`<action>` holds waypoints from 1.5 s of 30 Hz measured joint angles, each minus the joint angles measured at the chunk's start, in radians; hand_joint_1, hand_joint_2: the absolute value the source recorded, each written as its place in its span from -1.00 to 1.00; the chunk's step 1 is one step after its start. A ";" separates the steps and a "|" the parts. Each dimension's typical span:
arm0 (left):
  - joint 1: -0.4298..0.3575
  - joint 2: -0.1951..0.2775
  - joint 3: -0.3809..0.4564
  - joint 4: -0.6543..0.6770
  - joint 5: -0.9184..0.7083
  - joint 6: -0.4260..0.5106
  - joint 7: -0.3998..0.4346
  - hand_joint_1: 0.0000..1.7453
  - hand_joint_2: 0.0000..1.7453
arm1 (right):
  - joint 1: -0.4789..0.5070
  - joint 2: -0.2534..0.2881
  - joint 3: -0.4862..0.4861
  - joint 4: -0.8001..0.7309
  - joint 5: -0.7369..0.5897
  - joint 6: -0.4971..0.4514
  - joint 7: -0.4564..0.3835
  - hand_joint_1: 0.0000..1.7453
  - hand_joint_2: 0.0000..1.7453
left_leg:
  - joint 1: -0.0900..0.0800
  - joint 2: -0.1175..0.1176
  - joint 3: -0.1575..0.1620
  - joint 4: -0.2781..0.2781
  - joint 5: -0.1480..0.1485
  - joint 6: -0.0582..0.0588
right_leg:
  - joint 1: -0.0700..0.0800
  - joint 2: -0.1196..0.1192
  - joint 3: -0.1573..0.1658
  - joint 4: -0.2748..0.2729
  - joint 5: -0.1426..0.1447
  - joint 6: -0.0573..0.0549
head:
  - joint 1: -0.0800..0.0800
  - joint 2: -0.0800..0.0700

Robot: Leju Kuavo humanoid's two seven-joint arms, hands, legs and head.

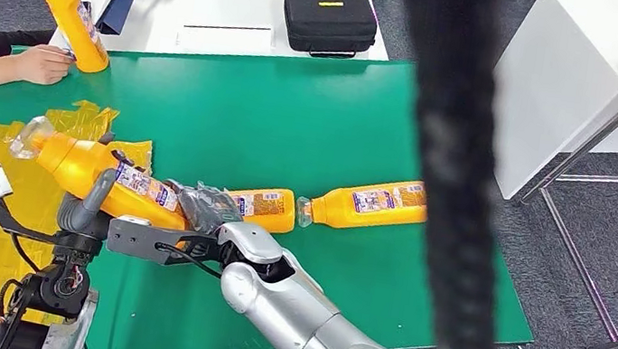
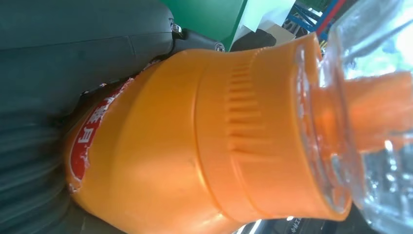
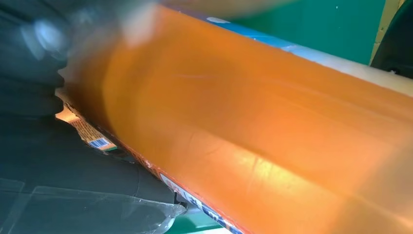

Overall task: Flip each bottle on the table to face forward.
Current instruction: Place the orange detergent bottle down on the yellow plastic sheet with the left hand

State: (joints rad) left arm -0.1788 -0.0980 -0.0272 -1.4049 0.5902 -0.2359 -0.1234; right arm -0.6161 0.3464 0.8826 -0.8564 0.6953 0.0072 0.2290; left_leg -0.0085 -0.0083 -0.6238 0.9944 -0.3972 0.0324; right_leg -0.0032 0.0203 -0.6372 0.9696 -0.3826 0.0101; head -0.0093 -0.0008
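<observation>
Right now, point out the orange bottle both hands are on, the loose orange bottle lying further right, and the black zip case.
Held orange plastic bottle (image 1: 96,168), head view, on its shoulder.
Lone orange plastic bottle (image 1: 365,203), head view, on its body's middle.
Black zippered case (image 1: 329,17), head view, on its lid.

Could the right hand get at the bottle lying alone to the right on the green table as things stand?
Probably not yet: the right hand grips the held bottle together with the left hand. The lone bottle lies unobstructed.

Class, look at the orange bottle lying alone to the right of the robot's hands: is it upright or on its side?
On its side. The bottle lies flat on the green table, cap pointing left.
</observation>
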 joint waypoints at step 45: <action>-0.414 0.110 -0.035 0.760 -2.096 0.824 0.200 1.00 1.00 | 0.042 -0.125 -0.172 -0.110 0.013 0.004 -0.223 -1.00 1.00 | 0.000 0.000 -0.001 0.000 0.004 0.000 | 0.000 -0.001 -0.001 0.001 0.003 -0.002 | 0.000 0.000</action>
State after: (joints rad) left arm -0.5932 0.0117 -0.0620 -0.6450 -1.5058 0.5878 0.0768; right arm -0.5737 0.2216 0.7106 -0.9661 0.7086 0.0111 0.0063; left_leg -0.0085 -0.0085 -0.6252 0.9946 -0.3933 0.0326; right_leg -0.0033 0.0192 -0.6378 0.9701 -0.3792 0.0080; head -0.0090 -0.0008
